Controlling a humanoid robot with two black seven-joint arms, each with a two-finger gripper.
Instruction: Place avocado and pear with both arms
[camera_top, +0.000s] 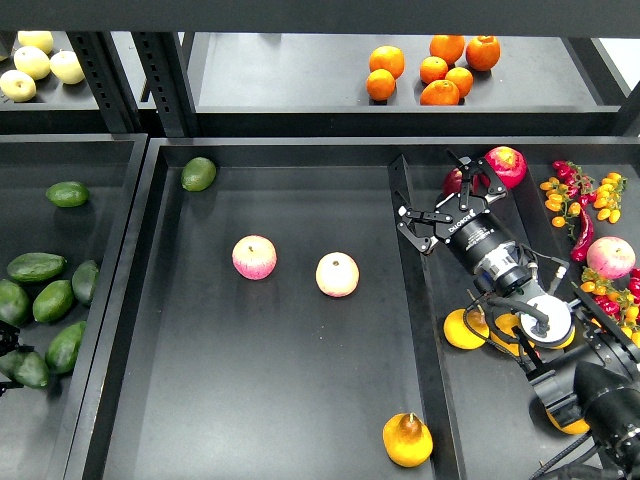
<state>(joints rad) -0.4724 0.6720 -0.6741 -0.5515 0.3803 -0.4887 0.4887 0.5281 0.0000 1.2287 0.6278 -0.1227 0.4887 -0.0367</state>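
The pear, orange-yellow with a brown top, stands in the big middle tray near its front right corner. Several dark green, elongated avocados lie in the left bin, one of them the avocado. I cannot tell them apart. My right gripper is open and empty, above the left rim of the right tray, far from the pear. Only a dark tip of my left gripper shows at the left edge among the avocados. Its fingers cannot be made out.
A rounder, lighter green avocado lies in the middle tray's far left corner. Two pink-yellow apples sit mid-tray. Oranges and pale pears are on the back shelf. The right tray holds a red fruit, tomatoes and chillies.
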